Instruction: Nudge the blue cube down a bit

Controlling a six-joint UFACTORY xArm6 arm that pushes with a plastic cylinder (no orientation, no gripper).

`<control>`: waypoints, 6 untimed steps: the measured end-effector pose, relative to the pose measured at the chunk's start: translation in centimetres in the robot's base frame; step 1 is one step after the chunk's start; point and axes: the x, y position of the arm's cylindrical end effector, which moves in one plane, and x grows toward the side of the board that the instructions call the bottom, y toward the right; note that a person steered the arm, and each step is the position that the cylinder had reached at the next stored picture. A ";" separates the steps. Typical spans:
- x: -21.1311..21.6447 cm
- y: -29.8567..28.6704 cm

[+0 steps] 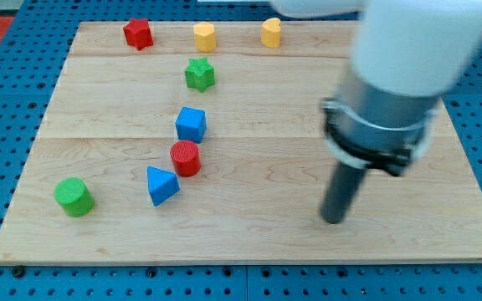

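Observation:
The blue cube (191, 124) sits left of the board's middle, touching or almost touching the red cylinder (186, 158) just below it. My tip (333, 220) rests on the board far to the cube's right and lower, well apart from every block. The arm's grey and white body hangs above it at the view's right.
A blue triangular block (161, 185) lies below-left of the red cylinder. A green cylinder (74, 196) is at lower left. A green star (199, 74) is above the cube. A red star (139, 33) and two yellow blocks (205, 36) (271, 32) line the wooden board's (258, 242) top edge.

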 end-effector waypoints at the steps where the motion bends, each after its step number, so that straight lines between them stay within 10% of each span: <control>1: -5.1 -2.0; 3: -14.9 -3.2; 6: -17.6 -6.2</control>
